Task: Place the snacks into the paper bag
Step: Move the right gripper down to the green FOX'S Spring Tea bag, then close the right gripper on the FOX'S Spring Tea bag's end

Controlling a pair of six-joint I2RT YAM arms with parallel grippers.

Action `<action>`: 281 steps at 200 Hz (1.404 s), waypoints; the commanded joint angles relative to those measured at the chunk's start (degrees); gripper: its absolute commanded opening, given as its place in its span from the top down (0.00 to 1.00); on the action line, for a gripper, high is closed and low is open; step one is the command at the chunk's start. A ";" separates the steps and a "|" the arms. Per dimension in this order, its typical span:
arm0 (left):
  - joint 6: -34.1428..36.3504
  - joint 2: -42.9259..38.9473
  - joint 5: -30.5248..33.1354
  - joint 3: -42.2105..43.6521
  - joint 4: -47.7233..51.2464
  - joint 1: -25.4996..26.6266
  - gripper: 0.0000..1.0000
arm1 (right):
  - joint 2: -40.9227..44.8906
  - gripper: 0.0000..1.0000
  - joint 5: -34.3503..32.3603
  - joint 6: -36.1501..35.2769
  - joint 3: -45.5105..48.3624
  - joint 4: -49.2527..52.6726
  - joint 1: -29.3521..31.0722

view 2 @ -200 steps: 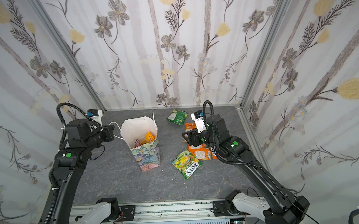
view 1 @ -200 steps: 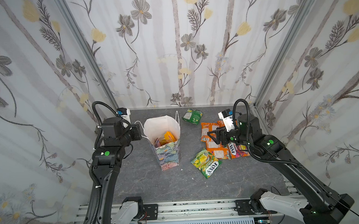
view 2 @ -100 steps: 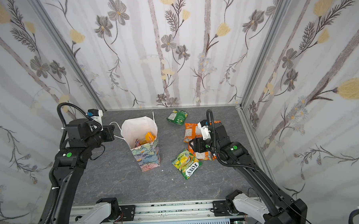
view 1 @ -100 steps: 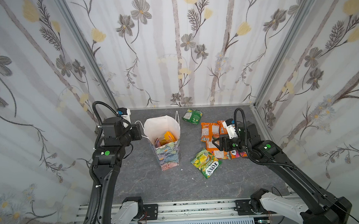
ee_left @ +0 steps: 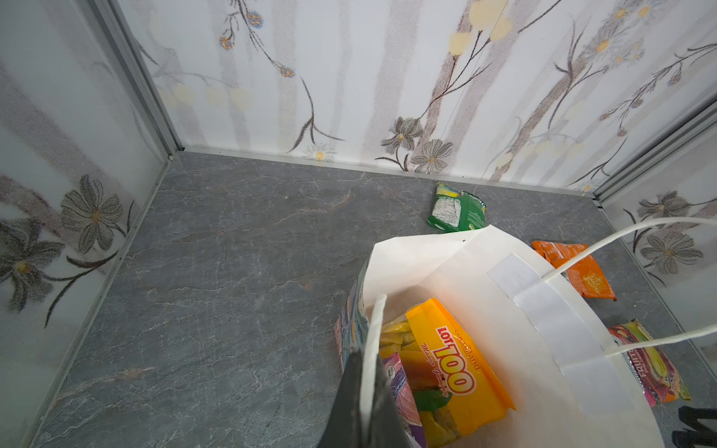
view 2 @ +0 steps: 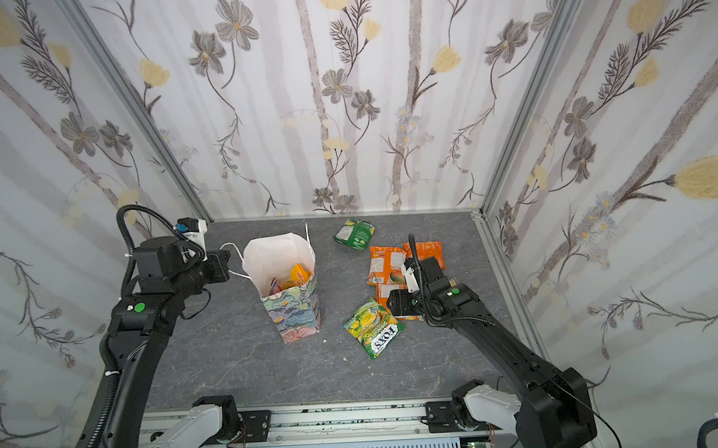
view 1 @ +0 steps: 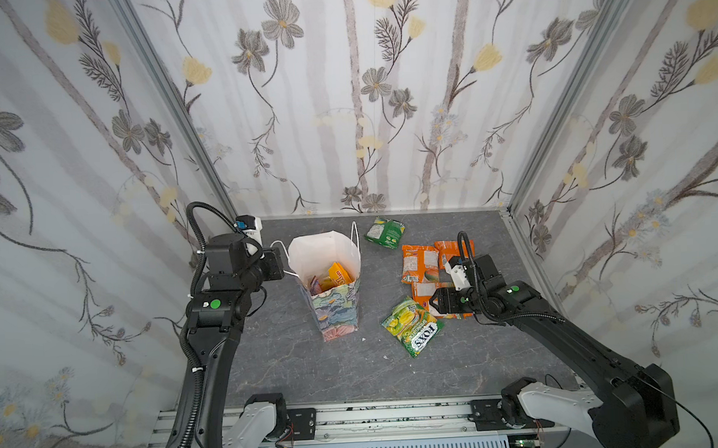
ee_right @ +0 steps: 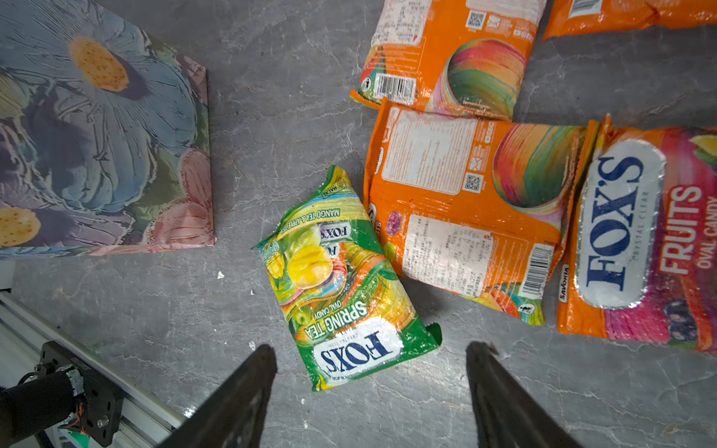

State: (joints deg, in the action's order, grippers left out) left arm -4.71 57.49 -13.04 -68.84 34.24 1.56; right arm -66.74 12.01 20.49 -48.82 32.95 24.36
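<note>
In a top view the paper bag (view 1: 332, 317) stands upright left of the worktop's (view 1: 297, 369) middle, with loose snacks (view 1: 421, 264) toward its right edge. Left wrist view: the left gripper (ee_left: 366, 388) pinches the bag's handle, some snacks inside. Right wrist view: the right gripper (ee_right: 372, 347) hangs spread over the green packet (ee_right: 341, 279); next, I judge, lower and close on it

Yellow packet (ee_left: 454, 372) inside the paper bag (ee_left: 446, 263) reads LOT 100. Green packet (ee_right: 345, 287) beside the bag reads FOX'S SPRING TEA; orange-pink packet (ee_right: 636, 232) farther off reads FOX'S FRUITS.
</note>
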 commanded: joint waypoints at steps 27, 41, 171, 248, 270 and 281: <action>0.31 0.07 0.39 -0.33 -0.90 0.03 0.99 | -0.40 0.23 -0.54 1.02 3.16 -1.08 -0.01; 0.26 0.07 0.30 -0.40 -0.84 0.04 0.99 | -0.67 0.23 -1.06 1.55 3.99 -1.09 -0.11; 0.26 -0.63 0.21 -0.24 -1.12 0.04 0.99 | 5.50 0.23 8.06 10.86 18.22 -12.73 -4.16; 0.33 -0.80 0.20 -0.24 -1.24 0.02 0.97 | 8.42 0.22 11.43 12.97 23.17 -19.10 -4.91; 0.29 -0.81 0.21 -0.10 -1.24 0.02 0.97 | 8.74 0.22 11.85 12.99 24.45 -20.31 -5.19; 0.23 -0.81 0.21 0.02 -1.19 0.05 0.97 | 8.54 0.22 11.61 12.83 25.06 -20.61 -5.27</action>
State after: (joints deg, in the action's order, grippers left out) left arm -4.71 56.88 -12.69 -68.82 34.24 1.56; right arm -58.24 22.79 32.95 -24.82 14.96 19.31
